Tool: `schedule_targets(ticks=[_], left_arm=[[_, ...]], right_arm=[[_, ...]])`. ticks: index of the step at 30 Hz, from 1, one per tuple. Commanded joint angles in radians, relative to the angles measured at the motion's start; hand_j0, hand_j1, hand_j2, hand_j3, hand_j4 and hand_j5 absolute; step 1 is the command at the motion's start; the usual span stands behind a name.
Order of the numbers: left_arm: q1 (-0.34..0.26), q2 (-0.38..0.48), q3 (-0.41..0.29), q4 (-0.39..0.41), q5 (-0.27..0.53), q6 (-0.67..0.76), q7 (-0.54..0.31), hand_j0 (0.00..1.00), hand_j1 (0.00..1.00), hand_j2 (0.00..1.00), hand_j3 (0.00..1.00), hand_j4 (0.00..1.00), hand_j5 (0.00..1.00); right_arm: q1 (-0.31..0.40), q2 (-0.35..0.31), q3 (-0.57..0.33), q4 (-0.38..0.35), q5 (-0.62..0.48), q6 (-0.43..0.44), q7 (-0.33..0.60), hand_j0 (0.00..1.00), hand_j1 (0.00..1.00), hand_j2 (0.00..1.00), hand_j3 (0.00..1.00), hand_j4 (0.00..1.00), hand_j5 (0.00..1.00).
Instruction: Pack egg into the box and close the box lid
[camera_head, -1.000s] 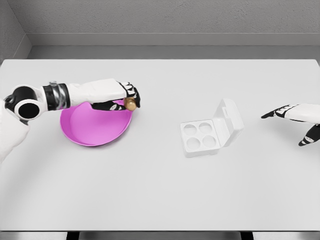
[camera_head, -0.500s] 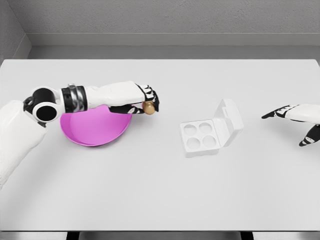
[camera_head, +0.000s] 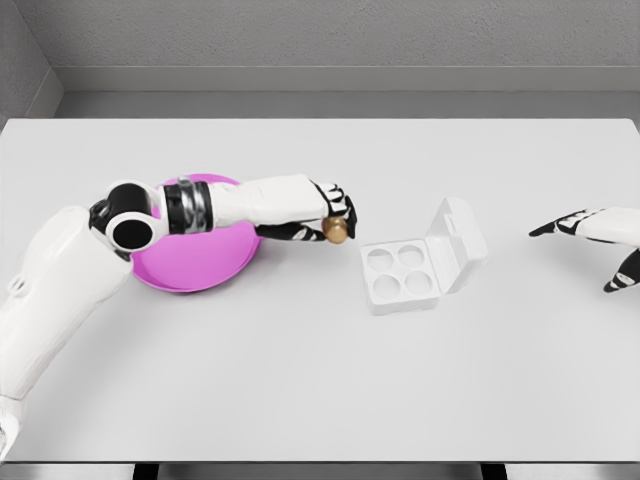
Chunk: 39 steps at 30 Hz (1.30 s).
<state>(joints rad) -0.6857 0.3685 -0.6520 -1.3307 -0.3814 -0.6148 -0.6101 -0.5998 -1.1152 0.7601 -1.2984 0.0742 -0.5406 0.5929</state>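
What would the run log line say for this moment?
left hand: shut on egg, between plate and box | box: lid open, four cups empty | right hand: open, far right

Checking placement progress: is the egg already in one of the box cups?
No, the egg is held in the left hand above the table, left of the open box, whose four cups are empty.

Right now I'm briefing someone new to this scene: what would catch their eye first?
The bright pink plate at left stands out on the white table. Well to the right of it the left hand holds a brown egg, just left of the open white egg box with four empty cups.
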Motion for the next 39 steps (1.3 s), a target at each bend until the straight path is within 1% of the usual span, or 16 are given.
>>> schedule_targets(ticks=[1,8,10,11,14,18,19,26,33,34,37,38,39], left_arm=[[0.0,-0.023,-0.009,-0.001,0.01,0.004,-0.001,0.39,0.39,0.39,0.39,0.39,0.39],[0.0,-0.071,-0.011,0.001,0.018,0.004,-0.001,0.39,0.39,0.39,0.39,0.39,0.39],[0.009,-0.082,-0.011,0.002,0.021,0.004,-0.001,0.38,0.38,0.38,0.38,0.38,0.38],[0.012,-0.086,-0.009,0.002,0.03,0.004,-0.001,0.36,0.36,0.36,0.36,0.36,0.36],[0.014,-0.088,-0.009,0.008,0.076,0.004,-0.001,0.36,0.36,0.36,0.36,0.36,0.36],[0.015,-0.097,-0.009,0.013,0.099,0.004,-0.001,0.36,0.36,0.36,0.36,0.36,0.36],[0.017,-0.097,-0.009,0.011,0.128,0.004,-0.001,0.36,0.36,0.36,0.36,0.36,0.36],[0.017,-0.1,-0.009,0.016,0.17,0.004,-0.001,0.36,0.36,0.36,0.36,0.36,0.36],[0.02,-0.126,-0.009,0.068,0.182,0.004,-0.001,0.34,0.34,0.34,0.34,0.34,0.34],[0.02,-0.132,-0.009,0.099,0.22,0.004,-0.001,0.34,0.34,0.34,0.34,0.34,0.34],[0.02,-0.143,-0.009,0.11,0.256,0.004,-0.001,0.34,0.34,0.34,0.34,0.34,0.34],[0.02,-0.143,-0.009,0.122,0.268,0.004,-0.001,0.34,0.34,0.34,0.34,0.34,0.34],[0.02,-0.143,-0.009,0.151,0.295,0.004,-0.001,0.34,0.34,0.34,0.34,0.34,0.34]], right_arm=[[0.0,-0.002,-0.001,0.001,-0.005,0.001,-0.001,1.0,1.0,1.0,1.0,1.0,1.0],[0.0,-0.002,-0.001,-0.001,-0.005,0.001,-0.001,1.0,1.0,1.0,1.0,1.0,1.0],[0.0,-0.002,-0.001,-0.001,-0.005,0.001,-0.001,1.0,1.0,1.0,1.0,1.0,1.0],[0.0,-0.002,-0.001,-0.001,-0.005,0.001,-0.001,1.0,1.0,1.0,1.0,1.0,1.0],[0.0,-0.002,-0.001,-0.001,-0.005,0.001,-0.001,1.0,1.0,1.0,1.0,1.0,1.0],[0.0,-0.002,-0.001,-0.001,-0.005,0.002,-0.001,1.0,1.0,1.0,1.0,1.0,1.0],[0.0,-0.002,-0.001,-0.001,-0.005,0.002,-0.001,1.0,1.0,1.0,1.0,1.0,1.0],[0.0,-0.002,-0.001,0.001,-0.005,0.002,-0.001,1.0,1.0,1.0,1.0,1.0,1.0],[0.0,-0.002,-0.001,-0.001,-0.005,0.002,-0.001,1.0,1.0,1.0,1.0,1.0,1.0],[0.002,-0.002,-0.001,-0.001,-0.005,0.001,-0.001,1.0,1.0,1.0,1.0,1.0,1.0],[0.002,-0.002,-0.001,-0.001,-0.005,0.001,-0.001,1.0,1.0,1.0,1.0,1.0,1.0],[0.0,-0.002,-0.001,0.001,-0.005,0.002,-0.001,1.0,1.0,1.0,1.0,1.0,1.0],[0.002,-0.002,-0.001,0.001,-0.005,0.002,-0.001,1.0,1.0,1.0,1.0,1.0,1.0]])
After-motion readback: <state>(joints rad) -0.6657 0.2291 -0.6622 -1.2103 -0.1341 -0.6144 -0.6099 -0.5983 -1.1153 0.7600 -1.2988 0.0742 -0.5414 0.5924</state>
